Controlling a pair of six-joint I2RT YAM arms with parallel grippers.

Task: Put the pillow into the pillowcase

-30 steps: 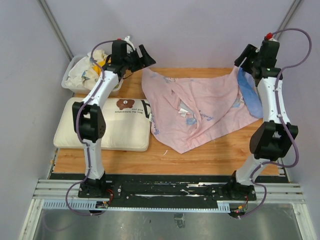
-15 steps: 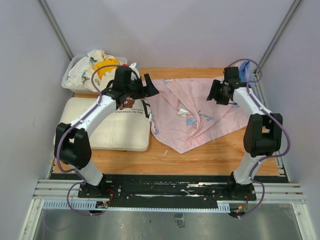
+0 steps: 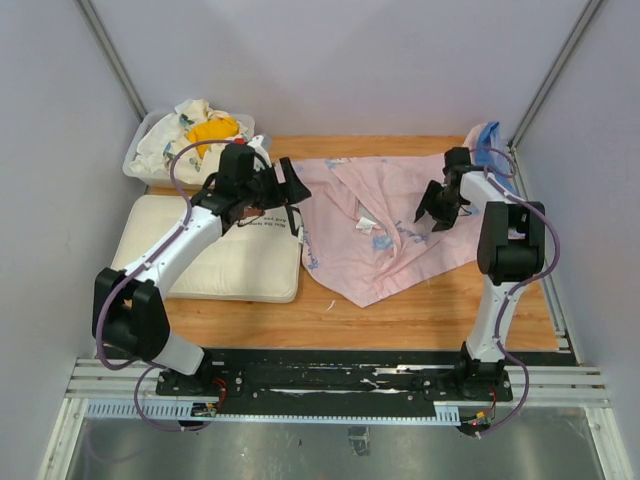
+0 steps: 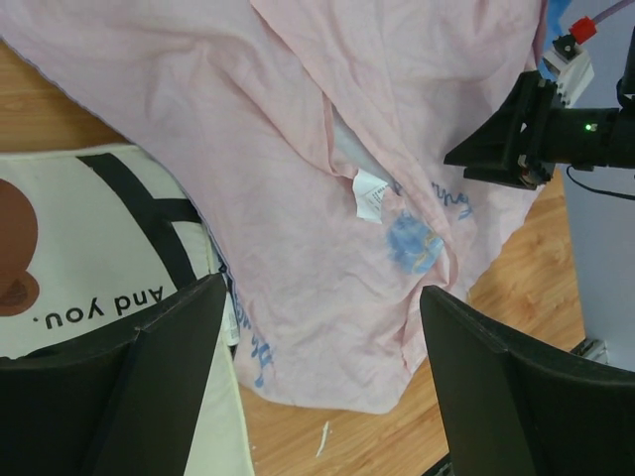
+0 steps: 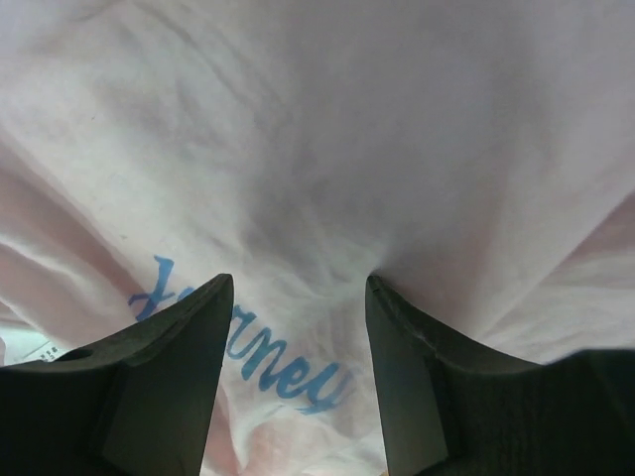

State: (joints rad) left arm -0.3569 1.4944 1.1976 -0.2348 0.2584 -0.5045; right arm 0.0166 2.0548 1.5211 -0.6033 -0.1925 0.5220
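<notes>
The pillow (image 3: pixel 235 262) lies flat at the 9 o'clock side of the table (image 3: pixel 440 310) in the top view. It is cream-white and rectangular, and a black strap runs along its edge toward the pillowcase (image 3: pixel 385 235). The pillowcase is spread from the centre toward 2 o'clock with its pale pink side up, wrinkled and folded over itself, and a blue part shows at its far 1 o'clock corner. Its 9 o'clock edge meets the pillow. The left gripper (image 3: pixel 289 192) hangs over this meeting place with its fingers apart. The right gripper (image 3: pixel 436 208) is low over the pink cloth at 3 o'clock, also spread. A bin (image 3: pixel 140 160) with a white-and-yellow cloth bundle (image 3: pixel 205 128) stands at 11 o'clock.

In the left wrist view, the left gripper (image 4: pixel 319 296) is wide apart and holds nothing. The pillow (image 4: pixel 94 233) is at 8 o'clock, with a brown bear face, black letters "And you." and black straps. The pillowcase (image 4: pixel 317 119) fills the middle, with a small white label (image 4: pixel 372 194), a blue print and blue writing. The right gripper (image 4: pixel 501 139) appears at 2 o'clock.

In the right wrist view, the right gripper (image 5: pixel 296 288) is apart, close above the creased pillowcase (image 5: pixel 347 129), where blue script shows at 6 o'clock. I cannot tell if it touches.
</notes>
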